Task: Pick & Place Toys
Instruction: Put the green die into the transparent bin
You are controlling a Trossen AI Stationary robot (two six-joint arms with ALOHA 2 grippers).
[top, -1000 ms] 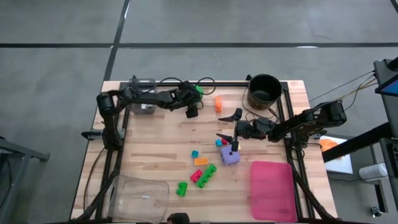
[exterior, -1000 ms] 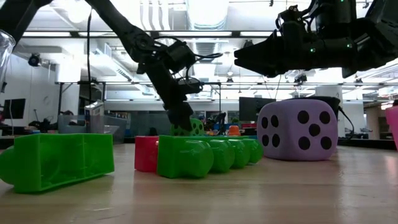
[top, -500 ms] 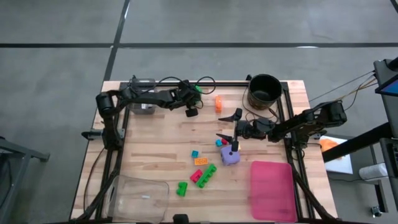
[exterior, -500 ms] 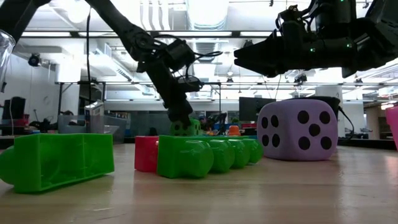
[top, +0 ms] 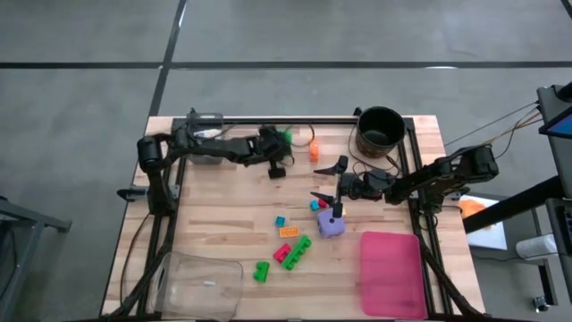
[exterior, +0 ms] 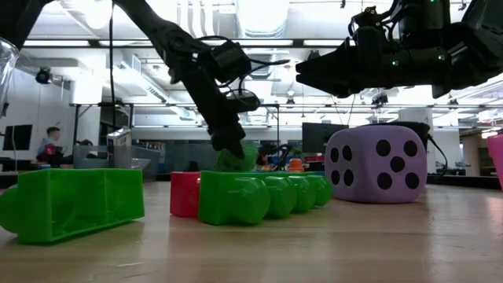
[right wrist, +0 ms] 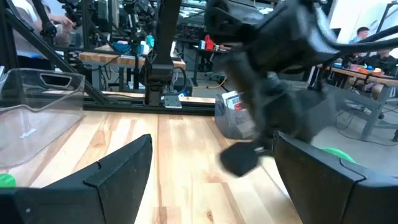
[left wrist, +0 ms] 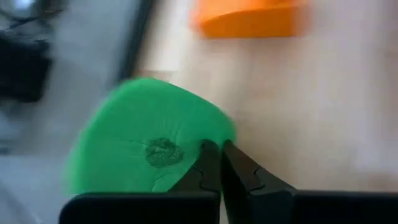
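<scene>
A green dotted die point(top: 285, 134) sits near the table's far edge, an orange brick point(top: 314, 148) to its right. My left gripper point(top: 279, 146) is shut and low at the die; the die also shows in the left wrist view point(left wrist: 146, 143) and the low view point(exterior: 238, 157). My right gripper point(top: 332, 182) is wide open and empty, hovering above and just beyond the purple die point(top: 331, 224), which rests on the table point(exterior: 377, 163). Small teal, orange, red and green bricks point(top: 290, 246) lie near the table's middle. My left gripper's shut fingertips point(left wrist: 214, 155) hold the green die's rounded edge point(left wrist: 202, 134), coming slanting down from the table's left. The die rests on the table. The die's edge is pinched between the fingers.
A black round bucket point(top: 380, 131) stands at the far right. A flat pink tray point(top: 391, 260) lies at the near right, a clear plastic container point(top: 201, 283) at the near left. A cable runs along the far edge. Bare wood lies between the arms.
My left gripper has closed on the green die and moved a little sideways. The die has turned slightly where it sits.
</scene>
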